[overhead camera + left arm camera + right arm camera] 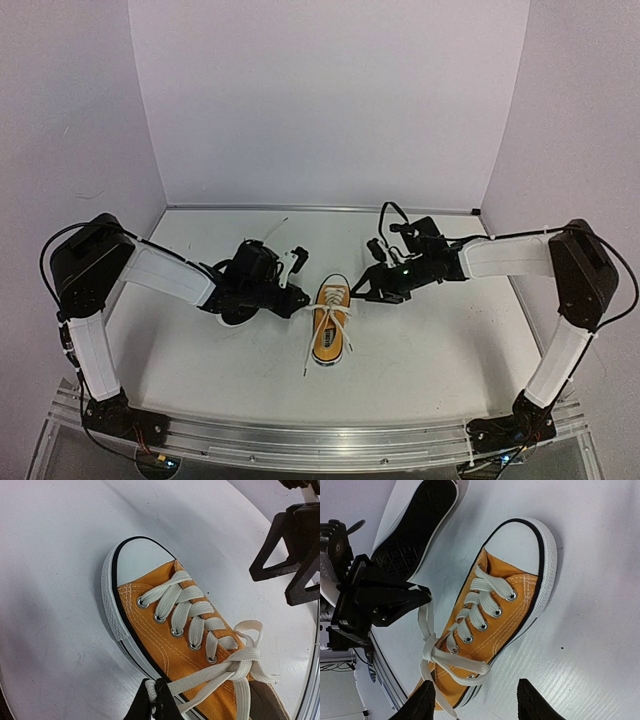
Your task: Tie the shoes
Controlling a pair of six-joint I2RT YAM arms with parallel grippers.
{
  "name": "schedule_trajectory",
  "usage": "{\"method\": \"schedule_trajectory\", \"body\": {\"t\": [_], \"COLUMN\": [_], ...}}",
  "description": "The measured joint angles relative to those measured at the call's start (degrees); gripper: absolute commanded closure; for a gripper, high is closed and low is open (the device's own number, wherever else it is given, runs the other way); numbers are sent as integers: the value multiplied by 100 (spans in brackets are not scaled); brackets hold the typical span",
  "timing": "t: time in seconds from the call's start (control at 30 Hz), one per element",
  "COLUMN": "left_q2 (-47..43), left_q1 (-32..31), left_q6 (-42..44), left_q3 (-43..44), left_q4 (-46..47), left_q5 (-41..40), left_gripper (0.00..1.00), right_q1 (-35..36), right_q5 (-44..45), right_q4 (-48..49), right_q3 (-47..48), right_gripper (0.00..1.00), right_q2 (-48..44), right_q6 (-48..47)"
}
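Left wrist: left tool (155,694) pinches lace (200,681) beside orange shoe (160,647); right tool (476,686) wide near its front half.

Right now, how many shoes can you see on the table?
2. The orange shoe stands upright in the middle. The second shoe, black sole showing, lies beside it by the left tool, mostly hidden in the top view.

My white table (430,350) carries an orange shoe (330,335) upright near its middle. Just left of it lies the second shoe (417,525), black sole showing.
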Motion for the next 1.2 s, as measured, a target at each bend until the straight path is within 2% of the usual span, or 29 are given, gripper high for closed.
{"method": "schedule_trajectory", "body": {"t": [0.1, 0.23, 0.37, 0.57, 0.73, 0.9, 1.1, 1.2], "left_q2": [0, -85, -764, -1810, -1919, -1919, -1919, -1922], "left_q1": [0, -2, -74, -217, -227, -223, -223, -223], "left_q6": [53, 133, 383, 610, 557, 475, 403, 394], "left_q3": [16, -36, -246, -246, -358, -531, -543, -551], "left_q4": [-3, -2, -293, -520, -559, -679, -694, -693], "left_q5": [1, -68, -405, -762, -851, -861, -909, -947], "left_gripper": [75, 52, 42, 34, 33, 33, 33, 33], "right_q1": [15, 17, 17, 34, 502, 948, 955, 955], "right_q5": [-143, -251, -287, -365, -340, -236, -80, -35], "right_q4": [58, 54, 82, 128, 130, 183, 183, 184], "right_q3": [97, 101, 74, -630, -872, -870, -868, -864], "right_gripper": [47, 41, 41, 42, 43, 49, 51, 56], "right_q2": [246, 357, 309, -447, -892, -672, -139, -69], "right_q6": [7, 48, 75, 126, 153, 147, 144, 126]}}
